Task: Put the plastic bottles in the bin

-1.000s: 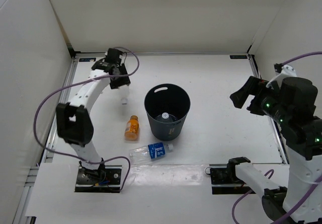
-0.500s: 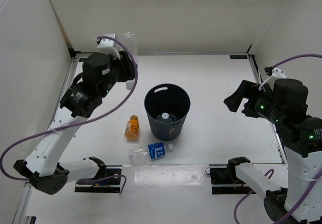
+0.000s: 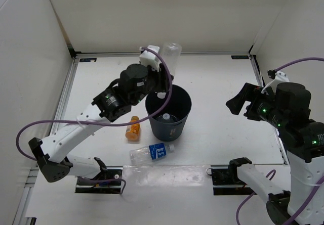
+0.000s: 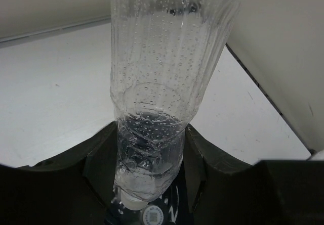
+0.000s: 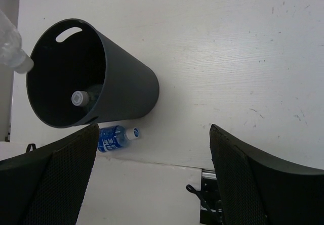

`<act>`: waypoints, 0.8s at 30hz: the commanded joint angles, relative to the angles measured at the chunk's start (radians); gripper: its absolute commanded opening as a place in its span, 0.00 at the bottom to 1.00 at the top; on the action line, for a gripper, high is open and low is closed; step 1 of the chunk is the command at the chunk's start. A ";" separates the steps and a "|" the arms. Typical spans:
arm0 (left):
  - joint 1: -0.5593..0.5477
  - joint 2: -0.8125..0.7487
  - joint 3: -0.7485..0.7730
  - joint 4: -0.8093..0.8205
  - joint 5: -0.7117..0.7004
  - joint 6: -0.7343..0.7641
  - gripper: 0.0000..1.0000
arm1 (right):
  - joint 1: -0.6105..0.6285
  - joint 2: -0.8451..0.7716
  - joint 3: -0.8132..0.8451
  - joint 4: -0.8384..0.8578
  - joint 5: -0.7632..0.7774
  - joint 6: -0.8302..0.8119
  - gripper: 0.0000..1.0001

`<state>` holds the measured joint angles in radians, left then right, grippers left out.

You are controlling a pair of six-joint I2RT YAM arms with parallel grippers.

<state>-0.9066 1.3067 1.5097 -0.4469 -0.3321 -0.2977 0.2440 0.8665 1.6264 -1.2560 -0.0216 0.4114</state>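
**Clear bottle held cap-down at the bin's rim**

Furthest left, the short orange bottle (image 3: 132, 128) lies on the table (image 3: 223, 83), just beside the bin's left wall. The blue-labelled bottle (image 3: 151, 151) lies on its side near the front of the bin's base. Both wait to be picked up.

The left gripper (image 3: 164, 83) is clamped on the plain clear bottle (image 4: 162, 83) low on its body, near the neck. The white cap points down and the body rises tilted above the fingers (image 4: 101, 159).

From above, the cap seems to hang over the far-left part of the rim of the dark grey bin (image 3: 169, 129), not over the middle of the mouth. The right wrist view shows it at or just outside that edge.

The drop will likely go best if the arm carries the bottle further in over the opening before the jaws part. Then the long body falls clear of the rim and does not tip outward. Another bottle (image 5: 81, 97) already lies inside, so a bounce is possible.

To the right, the right gripper (image 3: 238, 99) hangs well apart from the bin, with its jaws spread wide and nothing between them.
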 commanded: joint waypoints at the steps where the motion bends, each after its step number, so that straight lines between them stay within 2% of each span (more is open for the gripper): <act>1: -0.046 -0.014 -0.043 0.062 -0.018 -0.034 0.36 | 0.008 -0.011 0.000 0.015 0.046 0.003 0.90; 3: -0.078 -0.012 -0.083 0.068 -0.025 -0.058 0.36 | 0.003 -0.012 -0.005 0.020 0.054 0.001 0.90; 5: -0.093 -0.011 -0.100 0.067 -0.019 -0.058 0.46 | 0.006 -0.012 -0.008 0.023 0.054 0.003 0.90; 6: -0.094 -0.012 -0.097 0.063 -0.018 -0.040 0.55 | 0.006 -0.011 -0.010 0.024 0.060 0.003 0.90; 7: -0.095 -0.014 -0.092 0.059 -0.021 -0.034 0.78 | 0.009 -0.012 -0.005 0.024 0.061 0.003 0.90; 9: -0.095 -0.017 -0.071 0.028 -0.041 -0.006 0.98 | 0.012 -0.012 -0.010 0.024 0.066 0.001 0.90; 14: -0.087 -0.052 -0.025 -0.062 -0.157 0.061 1.00 | 0.020 -0.012 -0.014 0.030 0.074 0.001 0.90; 18: -0.013 -0.127 0.000 -0.131 -0.234 0.074 1.00 | 0.026 -0.014 -0.020 0.030 0.083 0.004 0.90; 21: 0.018 -0.198 0.007 -0.232 -0.229 0.068 1.00 | 0.041 -0.018 -0.026 0.036 0.089 0.003 0.90; 22: 0.014 -0.284 -0.020 -0.271 -0.220 0.109 1.00 | 0.040 -0.021 -0.034 0.035 0.091 0.003 0.90; 24: 0.008 -0.335 -0.083 -0.311 -0.133 0.150 1.00 | 0.035 -0.029 -0.040 0.035 0.100 0.006 0.90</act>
<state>-0.8894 1.0897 1.4624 -0.6422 -0.5121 -0.2146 0.2764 0.8551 1.5963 -1.2541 0.0536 0.4122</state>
